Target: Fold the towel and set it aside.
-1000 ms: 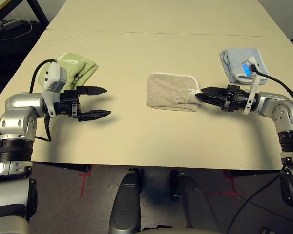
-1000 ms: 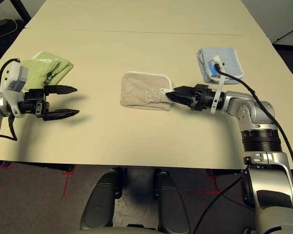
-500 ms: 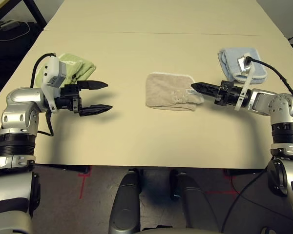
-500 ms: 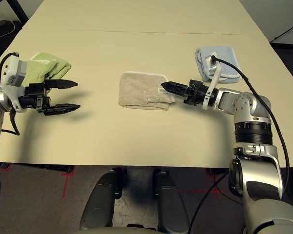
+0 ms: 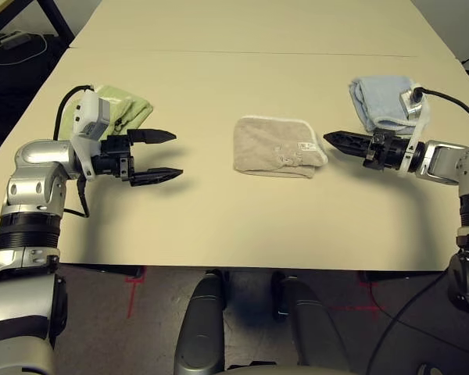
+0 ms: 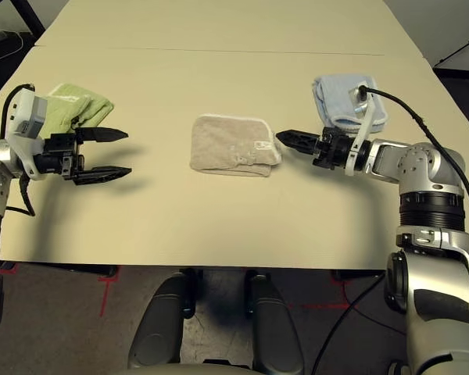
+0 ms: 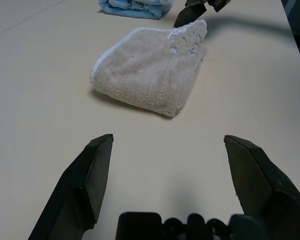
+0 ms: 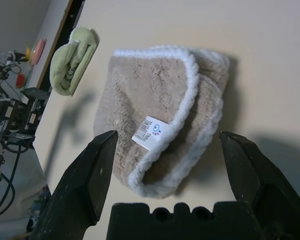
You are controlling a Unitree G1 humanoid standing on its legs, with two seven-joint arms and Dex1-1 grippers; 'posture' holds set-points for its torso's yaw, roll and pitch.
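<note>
The towel [image 5: 277, 147] lies folded into a small beige pad with white edging at the table's middle, its white tag [image 8: 151, 133] facing up near the right edge. My right gripper [image 5: 332, 141] hovers just right of the towel, pointing at it, open and empty, its fingers [image 8: 92, 170] spread narrower than the towel's folded end. My left gripper [image 5: 177, 155] is well to the left of the towel, open, pointing toward it with nothing between its fingers [image 7: 85, 185]. The left wrist view shows the towel [image 7: 150, 70] ahead with my right gripper [image 7: 190, 12] beyond it.
A light green folded towel [image 5: 125, 109] lies at the left, just behind my left wrist. A light blue folded towel [image 5: 383, 101] lies at the right, behind my right forearm. The table's front edge [image 5: 234, 264] runs close below both arms.
My right gripper, whose tips were at the towel's right edge, has pulled back to the right and is clear of it. The towel and the left gripper have hardly moved.
</note>
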